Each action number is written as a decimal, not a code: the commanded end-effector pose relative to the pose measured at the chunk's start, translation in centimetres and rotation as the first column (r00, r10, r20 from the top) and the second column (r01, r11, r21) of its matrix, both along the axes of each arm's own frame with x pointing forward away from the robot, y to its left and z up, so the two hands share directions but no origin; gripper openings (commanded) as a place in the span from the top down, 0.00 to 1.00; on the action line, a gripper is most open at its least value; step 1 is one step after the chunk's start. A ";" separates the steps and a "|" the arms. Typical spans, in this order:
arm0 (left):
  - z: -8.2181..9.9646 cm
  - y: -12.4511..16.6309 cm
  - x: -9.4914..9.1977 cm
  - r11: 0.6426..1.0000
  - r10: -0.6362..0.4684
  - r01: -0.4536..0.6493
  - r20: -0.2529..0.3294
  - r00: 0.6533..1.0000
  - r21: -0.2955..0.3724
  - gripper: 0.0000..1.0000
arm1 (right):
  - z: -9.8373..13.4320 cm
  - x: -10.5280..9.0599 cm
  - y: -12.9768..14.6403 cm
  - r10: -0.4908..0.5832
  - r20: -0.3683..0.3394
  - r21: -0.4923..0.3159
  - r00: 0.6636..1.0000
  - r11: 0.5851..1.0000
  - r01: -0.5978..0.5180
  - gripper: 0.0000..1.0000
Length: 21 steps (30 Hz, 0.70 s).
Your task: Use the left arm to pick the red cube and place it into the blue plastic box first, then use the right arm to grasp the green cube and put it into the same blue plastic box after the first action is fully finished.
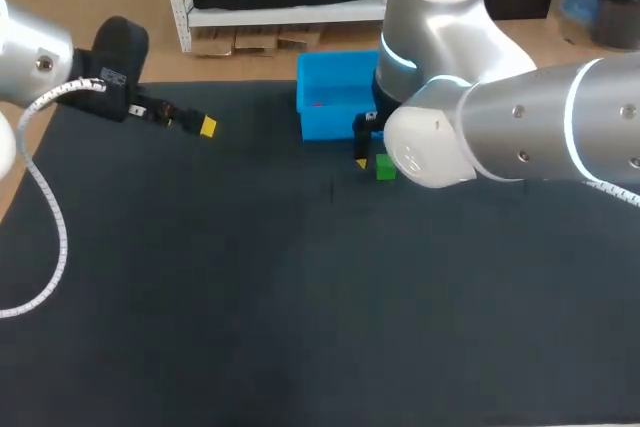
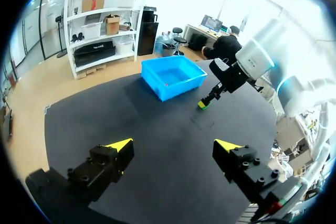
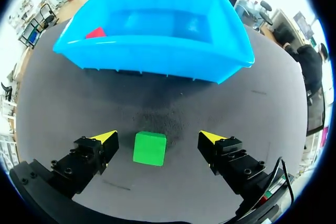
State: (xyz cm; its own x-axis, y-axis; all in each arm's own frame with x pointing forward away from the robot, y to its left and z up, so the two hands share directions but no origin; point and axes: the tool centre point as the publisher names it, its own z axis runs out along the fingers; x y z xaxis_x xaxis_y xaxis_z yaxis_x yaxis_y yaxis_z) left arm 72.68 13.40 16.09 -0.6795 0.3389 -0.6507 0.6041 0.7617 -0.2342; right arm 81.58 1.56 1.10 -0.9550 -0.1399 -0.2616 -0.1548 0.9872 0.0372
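Note:
The red cube (image 3: 95, 33) lies inside the blue plastic box (image 3: 157, 51), in a corner; in the head view it shows as a red speck (image 1: 318, 103) in the blue box (image 1: 335, 112). The green cube (image 3: 150, 148) rests on the black mat between the open fingers of my right gripper (image 3: 158, 139), untouched. In the head view the green cube (image 1: 385, 168) sits just in front of the box under my right gripper (image 1: 366, 155). My left gripper (image 2: 174, 144) stands open and empty, off to the left (image 1: 200, 125), looking toward the blue box (image 2: 172, 76) and green cube (image 2: 202, 105).
The black mat (image 1: 250, 277) covers the table. My right arm's bulky elbow (image 1: 440, 137) hangs over the area right of the box.

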 end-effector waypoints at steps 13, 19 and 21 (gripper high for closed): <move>-0.1 0.1 0.1 1.000 -0.004 0.004 0.003 1.000 -0.005 0.00 | -1.1 0.4 0.0 0.002 -0.031 -0.019 1.000 1.000 -0.003 0.00; -0.1 0.1 0.1 1.000 -0.004 0.004 0.003 1.000 -0.005 0.00 | -1.4 0.4 0.0 0.004 -0.037 -0.027 0.999 1.000 -0.005 0.95; -0.1 0.1 0.1 1.000 -0.004 0.004 0.003 1.000 -0.005 0.00 | -1.6 0.3 0.0 0.004 -0.042 -0.028 0.999 1.000 -0.005 1.00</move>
State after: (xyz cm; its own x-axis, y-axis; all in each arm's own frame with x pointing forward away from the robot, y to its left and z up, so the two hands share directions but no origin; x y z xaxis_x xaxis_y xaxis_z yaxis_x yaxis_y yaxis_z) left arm 72.68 13.40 16.09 -0.6795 0.3389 -0.6507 0.6041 0.7617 -0.2341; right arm 81.73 1.44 -0.34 -0.9637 -0.1505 -0.2205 -0.1580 0.9873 0.0167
